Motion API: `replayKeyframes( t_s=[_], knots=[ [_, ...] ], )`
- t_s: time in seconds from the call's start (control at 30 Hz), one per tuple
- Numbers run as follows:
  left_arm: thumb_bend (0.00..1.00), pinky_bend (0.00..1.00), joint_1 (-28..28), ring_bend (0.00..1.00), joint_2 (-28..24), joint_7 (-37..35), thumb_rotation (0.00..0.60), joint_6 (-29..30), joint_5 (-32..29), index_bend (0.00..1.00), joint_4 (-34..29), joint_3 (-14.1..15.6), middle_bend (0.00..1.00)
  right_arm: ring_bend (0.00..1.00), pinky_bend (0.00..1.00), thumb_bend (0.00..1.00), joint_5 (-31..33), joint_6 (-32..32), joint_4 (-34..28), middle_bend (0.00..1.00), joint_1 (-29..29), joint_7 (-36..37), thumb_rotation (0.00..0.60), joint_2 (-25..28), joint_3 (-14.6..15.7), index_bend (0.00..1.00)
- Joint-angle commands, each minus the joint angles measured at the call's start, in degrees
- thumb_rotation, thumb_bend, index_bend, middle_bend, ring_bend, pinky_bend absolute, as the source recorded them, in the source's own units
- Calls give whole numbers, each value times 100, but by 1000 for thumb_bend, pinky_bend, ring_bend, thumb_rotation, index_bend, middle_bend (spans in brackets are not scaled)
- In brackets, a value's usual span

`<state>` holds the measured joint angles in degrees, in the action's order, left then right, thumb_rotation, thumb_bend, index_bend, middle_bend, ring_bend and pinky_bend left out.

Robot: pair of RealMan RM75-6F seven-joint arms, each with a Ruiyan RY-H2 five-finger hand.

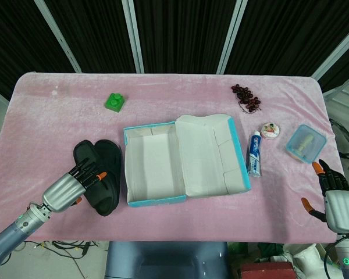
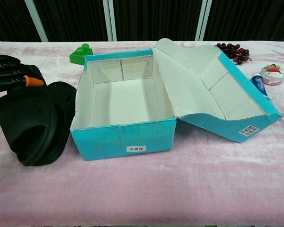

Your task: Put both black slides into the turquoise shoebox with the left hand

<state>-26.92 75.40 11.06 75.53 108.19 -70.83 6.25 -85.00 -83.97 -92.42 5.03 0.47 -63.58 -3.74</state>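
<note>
- Left hand (image 1: 75, 183) resting on black slides (image 1: 102, 174), fingers laid together across the near pair, grip unclear.
- Slides lying left of turquoise shoebox (image 1: 154, 200), long axes running near-right to far-left.

The turquoise shoebox (image 2: 123, 142) sat open at centre, lid flung toward three o'clock. At nine o'clock, the left hand (image 2: 9, 73) rested on the black slides (image 2: 31, 125).

Even, bright overhead light, soft short shadows. Mild sheen on pink cloth (image 1: 163, 87). Both views sharp; backdrop dark. Chest view slightly wide-angle stretched at the near edges.
</note>
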Motion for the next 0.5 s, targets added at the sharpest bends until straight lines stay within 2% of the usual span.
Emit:
replayKeyframes(
  t_s=[0.03,0.5],
  knots=[
    [32,19,-2,0,3,23,600,-2,3,48,8,9,73,127,150,186,2,8,-7,38,-1,16,600,2,2,0],
    [32,18,-2,0,-41,73,600,27,-38,49,-66,-4,88,128,149,186,27,45,-28,38,-3,10,600,26,5,0]
  ],
)
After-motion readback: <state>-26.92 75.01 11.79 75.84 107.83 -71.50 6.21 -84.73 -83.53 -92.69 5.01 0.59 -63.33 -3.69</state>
